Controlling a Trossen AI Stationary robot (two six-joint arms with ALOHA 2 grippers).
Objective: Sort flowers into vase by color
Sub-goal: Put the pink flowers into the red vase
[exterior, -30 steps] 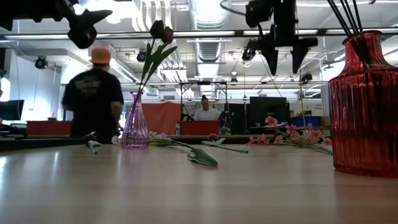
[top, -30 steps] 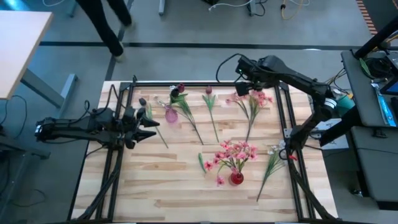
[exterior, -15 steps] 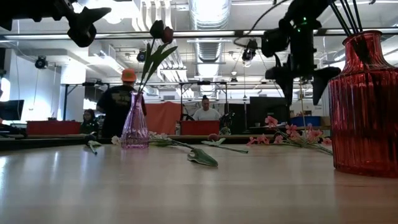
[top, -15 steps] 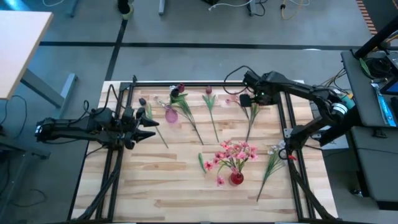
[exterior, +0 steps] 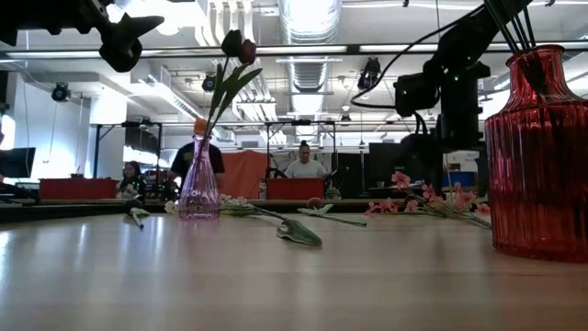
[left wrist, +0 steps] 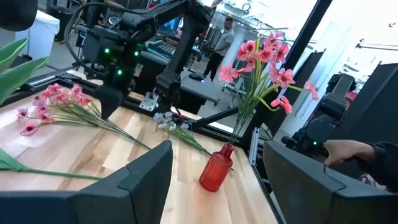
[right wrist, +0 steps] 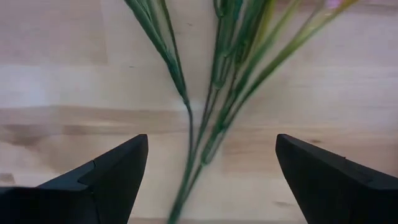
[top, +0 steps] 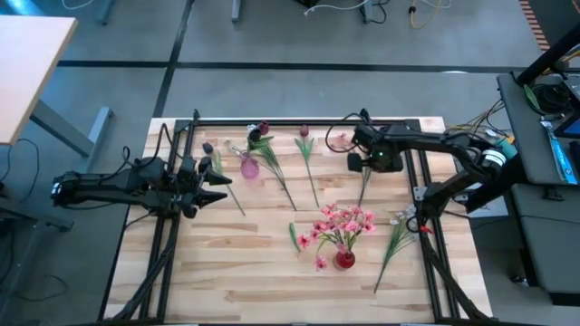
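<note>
Leftmost, the left gripper (top: 210,188) waits with its fingers partly open and empty at the left edge of the wooden table (top: 236,272), well apart from the work. Just right of it, toward the far edge, stands the purple vase (top: 248,167), holding a maroon tulip (top: 263,128) upright; a second maroon tulip (top: 304,133) lies flat beside it, with its stem running toward the near side. Near the middle, the red vase (top: 344,260) holds a bunch of pink blooms (top: 342,220).

Further right, toward the far edge, the right gripper (top: 373,159) hangs over the pink spray (top: 341,141) that lies flat on the wood. The right wrist view shows its fingers (right wrist: 106,174) set wide on either side of the spray's bundled green stems (right wrist: 205,124), closed on nothing. A last whitish spray (top: 399,225) lies near the right edge.

These flowers look very light, so weight is no concern; the trouble is likely to be thinness and flex. The stems seem wiry and springy, and several thin strands may slip apart under the pads. The blooms look soft and easily crushed, so the better hold is on the stem bundle where the strands run together, below the branching, which is about where the jaws now stand. A grip there should also leave the lower stem free for entering a vase neck.
</note>
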